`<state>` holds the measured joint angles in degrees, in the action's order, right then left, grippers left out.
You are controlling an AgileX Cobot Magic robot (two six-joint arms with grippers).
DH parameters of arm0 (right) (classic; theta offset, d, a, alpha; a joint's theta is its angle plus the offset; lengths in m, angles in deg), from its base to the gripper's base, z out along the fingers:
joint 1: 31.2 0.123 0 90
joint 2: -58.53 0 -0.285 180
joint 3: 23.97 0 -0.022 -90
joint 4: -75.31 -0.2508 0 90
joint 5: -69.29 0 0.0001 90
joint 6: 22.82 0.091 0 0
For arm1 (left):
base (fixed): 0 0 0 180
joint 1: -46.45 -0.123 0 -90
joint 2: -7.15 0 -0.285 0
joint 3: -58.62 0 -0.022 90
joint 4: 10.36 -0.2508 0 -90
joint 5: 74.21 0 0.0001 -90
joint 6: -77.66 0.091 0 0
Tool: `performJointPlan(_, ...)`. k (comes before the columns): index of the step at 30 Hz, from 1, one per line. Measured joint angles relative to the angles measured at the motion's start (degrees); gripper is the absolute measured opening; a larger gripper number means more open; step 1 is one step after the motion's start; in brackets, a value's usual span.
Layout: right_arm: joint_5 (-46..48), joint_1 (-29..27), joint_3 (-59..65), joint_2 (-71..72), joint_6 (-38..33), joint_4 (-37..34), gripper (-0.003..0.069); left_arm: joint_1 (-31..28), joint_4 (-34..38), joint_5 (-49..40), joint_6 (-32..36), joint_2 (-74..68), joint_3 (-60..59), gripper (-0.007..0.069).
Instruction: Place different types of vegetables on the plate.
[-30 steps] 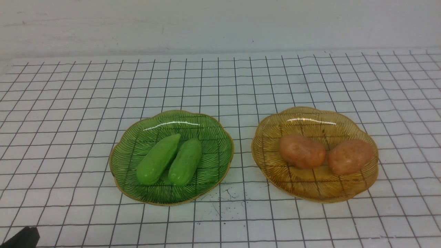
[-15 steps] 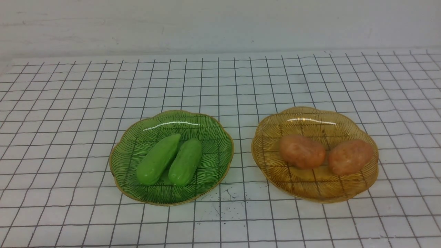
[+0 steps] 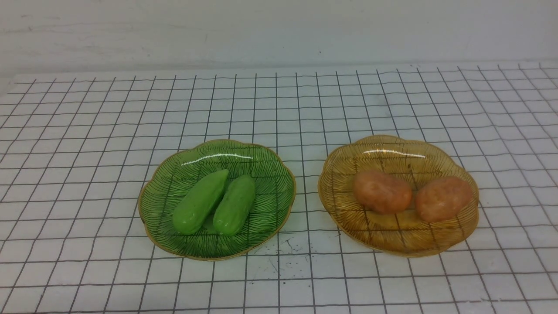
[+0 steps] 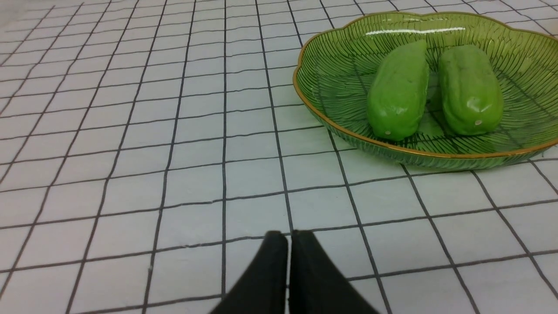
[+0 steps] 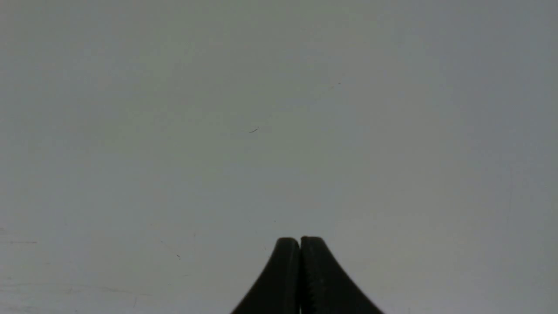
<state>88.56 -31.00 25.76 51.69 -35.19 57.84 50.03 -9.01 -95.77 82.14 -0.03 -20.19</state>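
Two green cucumber-like vegetables, a pointed one (image 3: pixel 199 201) and a blunt one (image 3: pixel 234 205), lie side by side in a green glass plate (image 3: pixel 174 174). Two orange-brown potatoes, one on the left (image 3: pixel 382 192) and one on the right (image 3: pixel 443 199), rest in an amber glass plate (image 3: pixel 383 237). The left wrist view shows the green plate (image 4: pixel 322 78), the pointed piece (image 4: pixel 399 91) and the blunt piece (image 4: pixel 470 89); my left gripper (image 4: pixel 288 235) is shut and empty, well short of the plate. My right gripper (image 5: pixel 300 241) is shut, facing a blank grey surface. Neither gripper shows in the front view.
A white cloth with a black grid (image 3: pixel 87 131) covers the table up to a pale back wall (image 3: pixel 279 30). Small dark specks (image 3: pixel 283 248) mark the cloth between the two plates, near the front.
A dark part of the left arm at the front view's lower left corner one second ago has left that view. Plates and vegetables have not moved.
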Motion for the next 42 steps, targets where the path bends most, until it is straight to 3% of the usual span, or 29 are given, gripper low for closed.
performJointPlan(27, 0.0, 0.0, 0.0, 0.1, -0.3, 0.8, -0.0015, 0.0, 0.0, -0.3, -0.3, 0.0, 0.0, -0.0008)
performJointPlan(31, 0.1, 0.0, 0.2, 0.1, -0.4, 4.3, -0.0015, 0.0, 0.0, -0.3, -0.3, 0.0, 0.0, -0.0008)
performJointPlan(34, 0.4, 0.0, 2.7, 0.1, 0.1, 10.7, -0.0015, 0.0, -0.1, -0.3, -0.3, 0.0, 0.0, -0.0008)
performJointPlan(42, 1.8, 0.0, 16.7, 0.1, 9.2, 21.5, -0.0015, 0.0, -0.1, -0.3, -0.3, 0.0, 0.0, -0.0008)
